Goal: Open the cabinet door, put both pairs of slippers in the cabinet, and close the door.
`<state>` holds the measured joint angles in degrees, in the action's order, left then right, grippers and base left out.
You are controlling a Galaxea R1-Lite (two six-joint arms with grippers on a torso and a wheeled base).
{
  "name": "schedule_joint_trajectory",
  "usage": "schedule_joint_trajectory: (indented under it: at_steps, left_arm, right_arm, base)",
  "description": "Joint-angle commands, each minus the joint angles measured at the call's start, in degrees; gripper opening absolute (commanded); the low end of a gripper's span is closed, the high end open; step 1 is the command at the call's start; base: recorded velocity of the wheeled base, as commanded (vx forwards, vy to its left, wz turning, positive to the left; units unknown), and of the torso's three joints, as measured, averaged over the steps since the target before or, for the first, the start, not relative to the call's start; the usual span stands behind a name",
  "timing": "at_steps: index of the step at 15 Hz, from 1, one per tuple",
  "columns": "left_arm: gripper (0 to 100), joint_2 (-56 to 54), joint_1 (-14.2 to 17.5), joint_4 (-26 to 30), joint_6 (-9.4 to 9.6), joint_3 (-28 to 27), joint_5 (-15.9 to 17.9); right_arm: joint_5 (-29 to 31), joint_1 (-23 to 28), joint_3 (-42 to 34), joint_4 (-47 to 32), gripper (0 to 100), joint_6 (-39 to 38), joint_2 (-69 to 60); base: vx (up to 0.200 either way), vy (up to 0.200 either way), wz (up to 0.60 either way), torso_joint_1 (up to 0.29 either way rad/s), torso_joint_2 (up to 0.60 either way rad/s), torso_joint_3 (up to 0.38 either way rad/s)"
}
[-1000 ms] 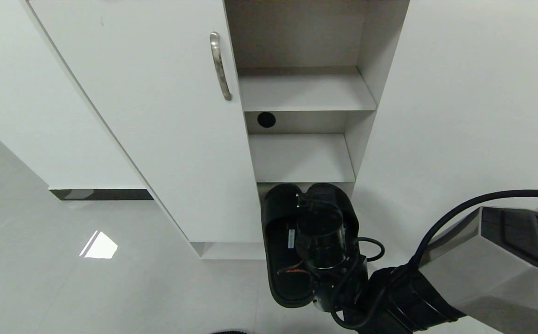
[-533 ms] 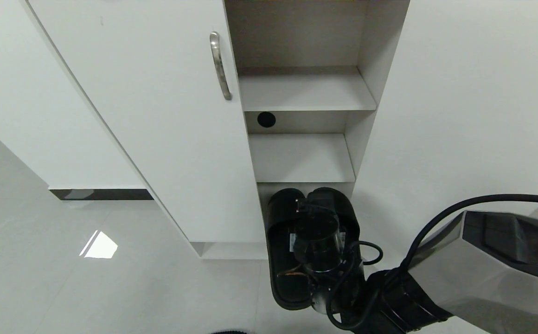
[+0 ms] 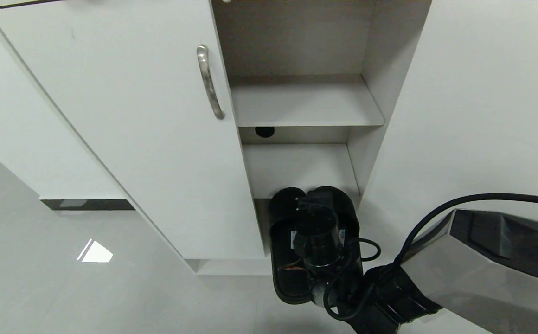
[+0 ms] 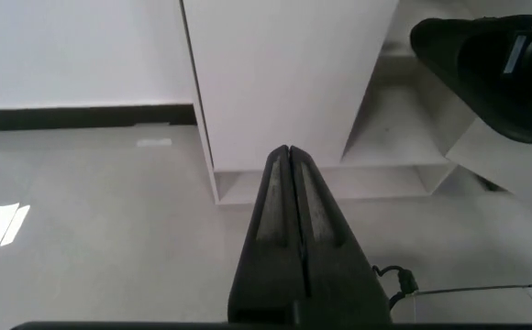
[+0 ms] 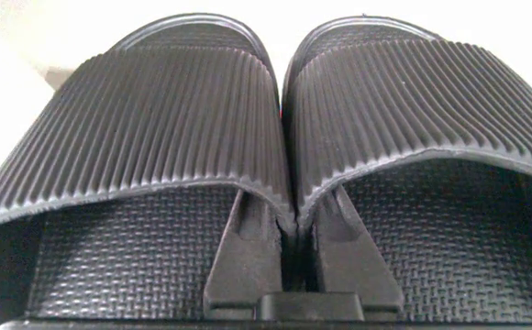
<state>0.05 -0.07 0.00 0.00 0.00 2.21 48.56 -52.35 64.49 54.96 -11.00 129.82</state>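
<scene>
A pair of black ribbed slippers [image 3: 284, 209] hangs side by side at the foot of the open cabinet, toes pointing in under the lower shelf [image 3: 299, 169]. My right gripper [image 5: 291, 213] is shut on the slippers [image 5: 193, 119], pinching their two inner strap edges together. The white cabinet door [image 3: 134, 134] stands swung open to the left, its metal handle [image 3: 209, 81] facing me. My left gripper [image 4: 289, 158] is shut on nothing, low over the floor in front of the cabinet base, with the slippers [image 4: 491, 69] farther off.
The upper shelf [image 3: 304, 99] is bare, with a round hole [image 3: 264, 131] in the back panel below it. Another white door flanks the cabinet on the right. Glossy grey floor [image 3: 65, 287] lies open to the left.
The head camera has shifted, so the cabinet sits lower and larger in the picture. The slippers' toes now overlap the lower shelf's front edge, slightly farther in than before.
</scene>
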Motion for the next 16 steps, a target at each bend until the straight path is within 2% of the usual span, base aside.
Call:
schedule_joint_trajectory:
  at_steps: [1, 7, 16]
  left_arm:
    - [0, 0.1, 0.0, 0.0, 0.0, 0.0, -0.5]
    - [0, 0.1, 0.0, 0.0, -0.44, 0.0, -1.0]
    - [0, 0.0, 0.0, 0.0, -0.53, 0.0, -1.0]
  right_arm:
    - [0.0, 0.9, 2.2, 0.0, 0, 0.8, 1.7]
    - [-0.2, 2.2, 7.0, -0.2, 0, 1.4, 5.0]
    - [-0.6, 5.8, 18.3, -0.4, 0, 5.0, 10.9]
  base:
    - [0.2, 0.0, 0.0, 0.007, 0.01, 0.007]
    - [0.2, 0.0, 0.0, 0.003, 0.0, -0.002]
    - [0.0, 0.0, 0.0, 0.0, 0.0, 0.0]
